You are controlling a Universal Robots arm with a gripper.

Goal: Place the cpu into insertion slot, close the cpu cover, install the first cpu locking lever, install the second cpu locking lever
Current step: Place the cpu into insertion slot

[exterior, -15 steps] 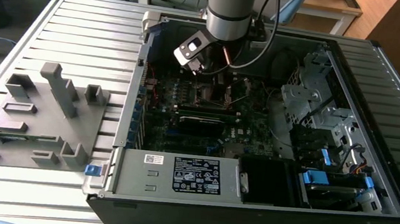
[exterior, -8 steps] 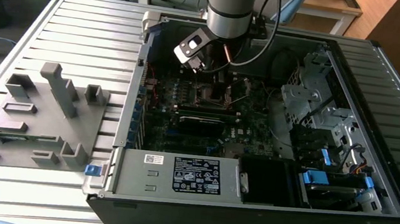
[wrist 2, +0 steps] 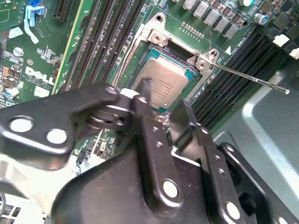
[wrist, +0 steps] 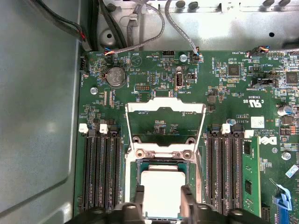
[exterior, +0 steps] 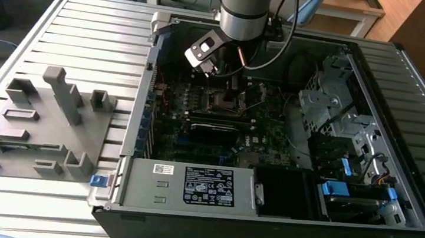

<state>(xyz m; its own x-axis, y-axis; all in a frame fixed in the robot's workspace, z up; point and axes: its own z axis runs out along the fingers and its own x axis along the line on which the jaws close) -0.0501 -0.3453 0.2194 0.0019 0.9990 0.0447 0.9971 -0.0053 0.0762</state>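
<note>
My gripper (wrist: pixel 162 195) is right at the cpu (wrist: pixel 161 185), but whether it holds it cannot be told. The chip lies flat in the insertion slot (wrist: pixel 159 164) on the green motherboard (wrist: pixel 219 93), between the rows of black memory slots (wrist: pixel 100 172). The cpu cover (wrist: pixel 166 106) is swung back off the socket, and in the second wrist view a thin locking lever (wrist 2: pixel 247 79) juts free beside it.

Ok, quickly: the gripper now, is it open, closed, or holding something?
Gripper: partly open, but whether it is holding anything cannot be told; it is right at the cpu, which lies in the insertion slot.
</note>
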